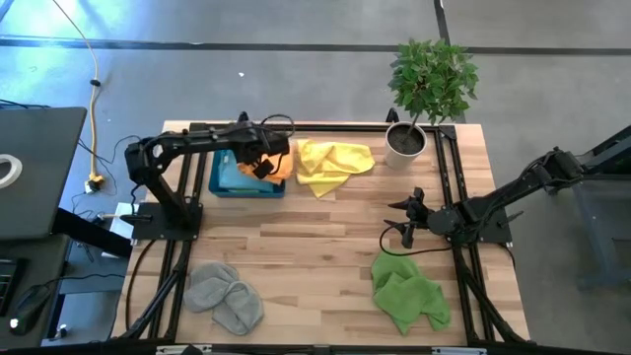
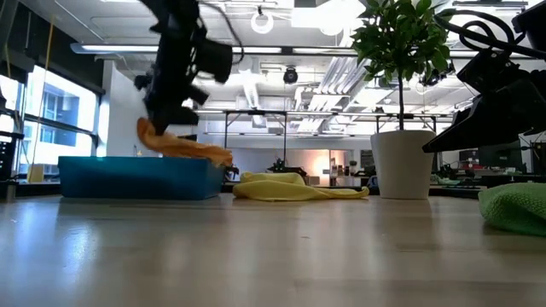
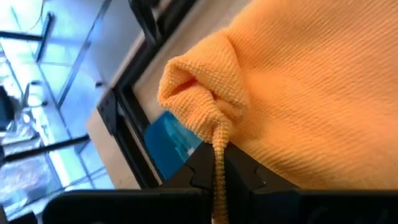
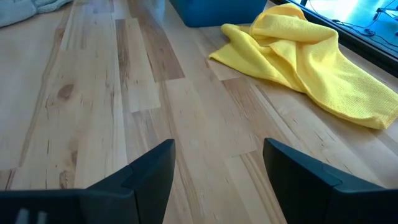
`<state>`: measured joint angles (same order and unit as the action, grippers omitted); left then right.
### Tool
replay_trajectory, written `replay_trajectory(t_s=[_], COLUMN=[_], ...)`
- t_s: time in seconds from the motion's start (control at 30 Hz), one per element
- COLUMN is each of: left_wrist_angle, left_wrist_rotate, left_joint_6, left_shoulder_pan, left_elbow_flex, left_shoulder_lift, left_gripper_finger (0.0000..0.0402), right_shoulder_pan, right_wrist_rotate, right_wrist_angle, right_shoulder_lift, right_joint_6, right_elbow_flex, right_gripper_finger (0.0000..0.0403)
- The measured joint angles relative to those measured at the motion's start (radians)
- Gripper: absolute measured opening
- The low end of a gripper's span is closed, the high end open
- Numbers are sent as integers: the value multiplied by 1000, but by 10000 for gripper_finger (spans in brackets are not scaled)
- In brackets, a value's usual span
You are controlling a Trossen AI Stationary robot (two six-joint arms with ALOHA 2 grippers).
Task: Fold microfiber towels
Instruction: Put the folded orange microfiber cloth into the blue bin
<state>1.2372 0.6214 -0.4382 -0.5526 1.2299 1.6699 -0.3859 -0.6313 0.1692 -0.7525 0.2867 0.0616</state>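
Observation:
An orange towel (image 1: 283, 164) hangs at the right end of the dark teal tray (image 1: 232, 182), far left on the table. My left gripper (image 1: 262, 161) is above the tray, shut on this towel (image 3: 298, 93). A crumpled yellow towel (image 1: 333, 164) lies just right of the tray. Near the front edge, a grey towel (image 1: 225, 294) lies at the left and a green towel (image 1: 408, 294) at the right. My right gripper (image 1: 402, 225) hovers open over bare wood, right of centre, with nothing between its fingers (image 4: 149, 174). My left gripper pinches a bunched fold of the orange towel (image 3: 214, 134) between its two fingers, several layers gathered together. The fingers slant down from the table's left. The towel spreads out below the gripper, and its lower part (image 2: 200, 150) lies over the tray's rim.
A potted plant (image 1: 424, 94) in a white pot (image 2: 403, 162) stands at the far right corner. Black frame rails (image 1: 455, 177) run along the table's sides. Bare wood (image 1: 315, 256) lies open in the middle between the towels.

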Motion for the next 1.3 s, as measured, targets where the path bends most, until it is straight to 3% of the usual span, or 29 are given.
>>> replay_trajectory(t_s=[0.2, 0.37, 0.57, 0.93, 1.3], left_wrist_angle=[-45, -57, -56, -56, -39], left_wrist_rotate=[41, 38, 41, -8, -42], left_joint_6=[-30, -33, -28, 130, 223], left_shoulder_pan=[-17, -17, -15, -14, -6], left_elbow_flex=[-177, -224, -230, -230, -157], left_shoulder_lift=[0, 0, 0, 0, 0], left_gripper_finger=[10, 10, 34, 128, 137], right_shoulder_pan=[0, 0, 0, 0, 0], right_wrist_rotate=[0, 0, 0, 0, 0], right_wrist_angle=[0, 0, 0, 0, 0], right_shoulder_lift=[0, 0, 0, 0, 0], right_joint_6=[0, 0, 0, 0, 0], right_elbow_flex=[0, 0, 0, 0, 0], right_gripper_finger=[236, 236, 236, 236, 236])
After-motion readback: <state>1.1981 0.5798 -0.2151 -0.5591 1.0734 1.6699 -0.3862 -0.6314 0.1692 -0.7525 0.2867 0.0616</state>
